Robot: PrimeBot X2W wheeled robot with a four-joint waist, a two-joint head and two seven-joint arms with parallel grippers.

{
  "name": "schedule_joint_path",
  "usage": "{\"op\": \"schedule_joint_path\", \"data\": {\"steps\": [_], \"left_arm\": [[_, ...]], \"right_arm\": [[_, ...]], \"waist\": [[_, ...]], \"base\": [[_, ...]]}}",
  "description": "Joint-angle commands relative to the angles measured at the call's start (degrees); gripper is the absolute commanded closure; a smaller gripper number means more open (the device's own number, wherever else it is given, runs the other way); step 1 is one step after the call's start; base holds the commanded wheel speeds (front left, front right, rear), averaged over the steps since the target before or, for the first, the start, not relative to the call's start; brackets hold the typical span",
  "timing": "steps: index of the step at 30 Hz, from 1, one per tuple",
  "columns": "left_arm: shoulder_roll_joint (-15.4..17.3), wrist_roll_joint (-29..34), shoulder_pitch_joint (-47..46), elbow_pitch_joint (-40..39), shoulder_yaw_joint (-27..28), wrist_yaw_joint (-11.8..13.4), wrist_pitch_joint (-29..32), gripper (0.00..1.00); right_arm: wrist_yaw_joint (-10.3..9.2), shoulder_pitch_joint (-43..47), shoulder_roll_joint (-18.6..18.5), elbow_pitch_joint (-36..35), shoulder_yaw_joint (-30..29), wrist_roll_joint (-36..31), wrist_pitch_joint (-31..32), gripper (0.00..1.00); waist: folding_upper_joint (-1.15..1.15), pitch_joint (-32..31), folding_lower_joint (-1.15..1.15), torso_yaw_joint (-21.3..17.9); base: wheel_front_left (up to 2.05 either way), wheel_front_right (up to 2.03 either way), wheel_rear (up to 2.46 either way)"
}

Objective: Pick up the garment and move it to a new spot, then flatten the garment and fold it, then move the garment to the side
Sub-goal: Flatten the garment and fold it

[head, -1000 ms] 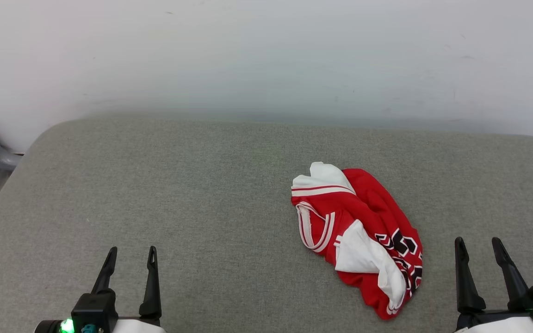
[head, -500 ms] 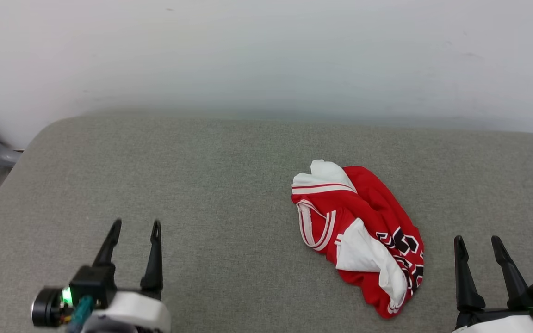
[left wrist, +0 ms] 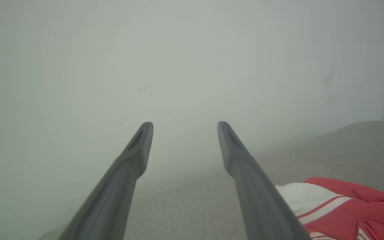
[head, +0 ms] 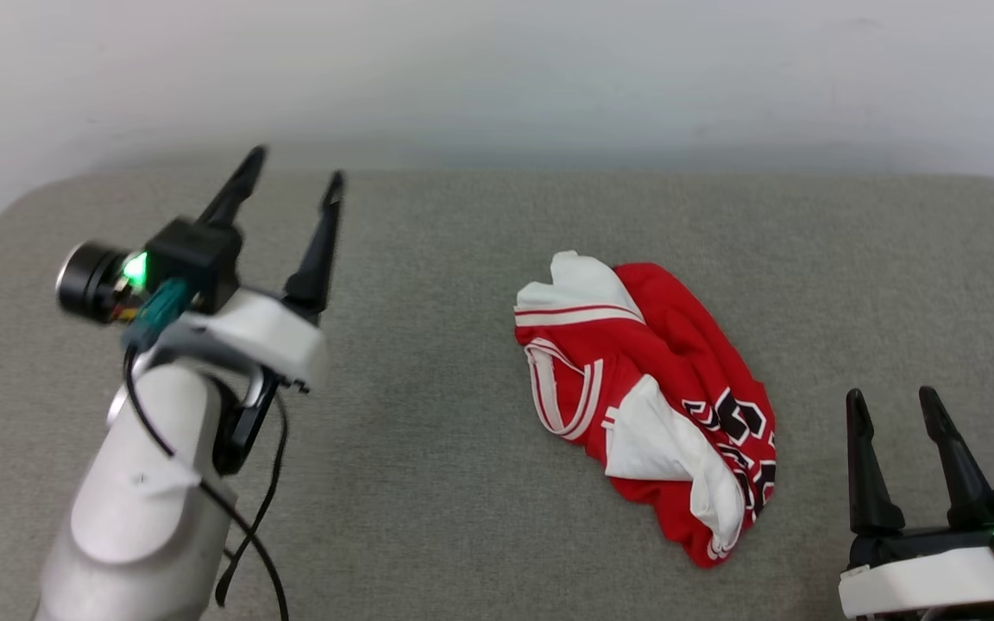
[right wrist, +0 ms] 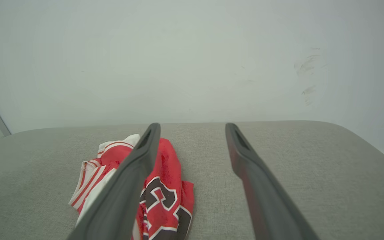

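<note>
The garment (head: 652, 401) lies crumpled on the grey cushion right of centre, red with white sleeves, striped trim and black lettering showing. My left gripper (head: 294, 168) is raised high over the left part of the cushion, open and empty, well left of the garment; its wrist view catches the garment (left wrist: 338, 206) at the lower right, past its own open fingers (left wrist: 183, 125). My right gripper (head: 892, 398) is held in the air at the lower right, open, just right of the garment. From the right wrist, the garment (right wrist: 165, 193) sits partly behind the left finger of the gripper (right wrist: 192, 126).
The grey cushioned surface (head: 428, 414) spreads wide, with bare fabric left of and behind the garment. A pale wall (head: 497, 69) rises directly behind its back edge. A black cable (head: 247, 526) hangs from my left forearm.
My left arm has risen and reached forward, from low at the bottom edge to high over the cushion's left part. The camera tilted slightly. The garment and right gripper stayed put.
</note>
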Motion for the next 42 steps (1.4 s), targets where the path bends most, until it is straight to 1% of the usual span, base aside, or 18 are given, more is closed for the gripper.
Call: {"op": "schedule_joint_path", "data": {"steps": [1,3,8,11,15,19,24,29,36,42], "left_arm": [[0.7,-1.5,-2.0,0.6,-2.2,-0.1,1.3,0.00],[2.6,-4.5,-6.3,1.7,-6.3,-0.1,4.6,0.00],[5.5,-14.1,-15.1,4.0,-15.9,-0.1,14.6,0.00],[6.7,-19.7,-19.7,5.2,-21.1,-0.1,20.7,0.00],[7.9,-26.3,-24.6,7.1,-28.3,-0.1,30.7,0.00],[8.8,-31.3,-28.9,8.6,-34.4,-0.1,39.0,0.00],[9.7,-35.3,-33.4,10.7,-41.1,-0.1,46.2,0.00],[10.4,-36.7,-36.7,13.9,-46.5,-0.1,49.1,0.00],[10.3,-38.4,-39.3,19.2,-52.2,-0.1,48.9,0.00],[10.0,-41.9,-37.9,20.9,-59.0,-0.1,50.3,0.00]], "right_arm": [[-0.04,-1.0,0.1,-0.4,-0.2,-0.1,-0.1,0.00],[-0.04,-1.7,0.1,-0.6,-0.3,-0.2,-0.1,0.00],[-0.04,-3.1,0.1,-0.8,-0.3,-0.1,-0.1,0.00],[-0.04,-4.2,0.1,-0.8,-0.1,0.1,-0.1,0.00],[-0.04,-5.6,0.1,-1.0,0.1,0.3,-0.1,0.00],[-0.04,-6.8,0.1,-1.2,0.4,0.5,-0.1,0.00],[-0.04,-8.6,0.1,-1.6,0.5,1.1,-0.1,0.00],[-0.04,-10.4,0.1,-1.7,0.8,1.8,-0.1,0.00],[-0.04,-12.4,0.1,-1.9,1.3,2.8,-0.1,0.00],[-0.04,-13.0,0.1,-1.7,1.2,3.1,-0.1,0.00]], "waist": [[0.00,2.0,-0.01,-1.3],[0.00,3.2,-0.01,-1.9],[0.00,5.7,-0.01,-3.3],[0.00,7.2,-0.01,-4.1],[0.00,9.2,-0.01,-5.4],[0.00,11.4,-0.01,-6.7],[0.00,14.5,-0.01,-8.4],[0.00,17.6,-0.01,-10.0],[0.00,21.0,-0.01,-11.9],[0.00,22.2,-0.01,-12.5]], "base": [[0.00,0.00,0.00],[0.00,0.00,0.00],[0.00,0.00,0.00],[0.00,0.00,0.00],[0.00,0.00,0.00],[0.00,0.00,0.00],[0.00,0.00,0.00],[0.00,0.00,0.00],[0.00,0.00,0.00],[0.00,0.00,0.00]]}}
